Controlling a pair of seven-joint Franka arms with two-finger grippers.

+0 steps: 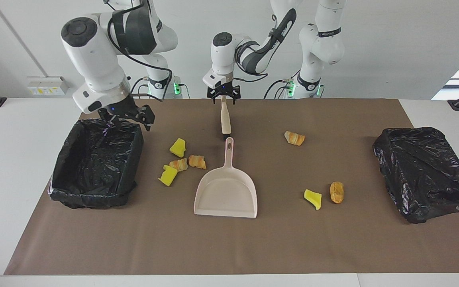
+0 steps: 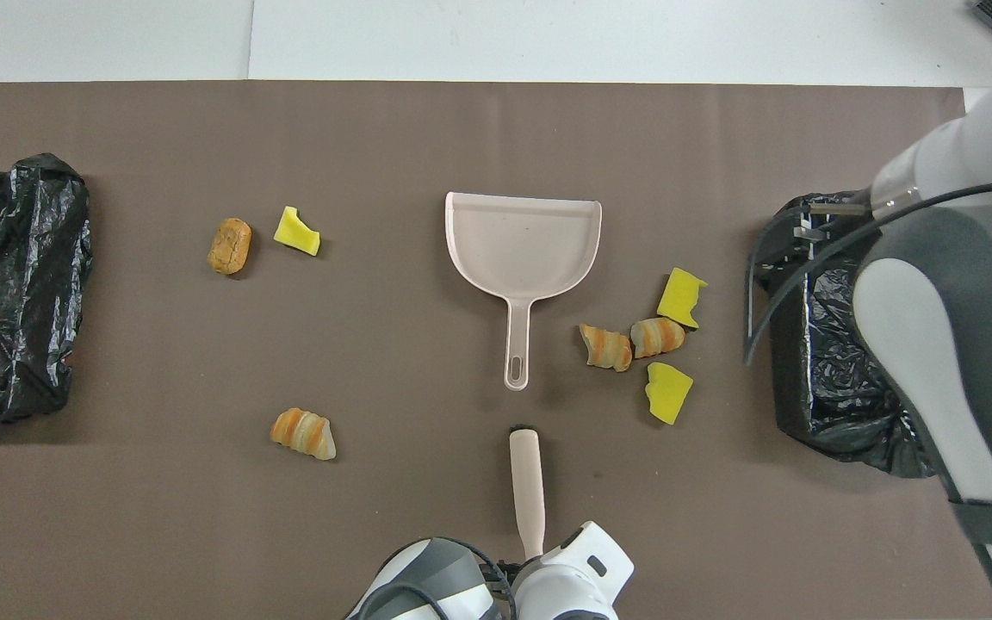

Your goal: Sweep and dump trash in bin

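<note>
While amid trash [image 1: 197, 161], dustpan [image 1: 225, 191] near brush [image 1: 225, 119].

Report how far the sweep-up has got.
Done: nothing. All seven bits of trash lie on the mat: four beside the open bin, three toward the left arm's end. The dustpan is empty. In hand: the left gripper sits at the brush handle's end; the right gripper is over the bin's corner. Left: grasping, sweeping and dumping.
</note>
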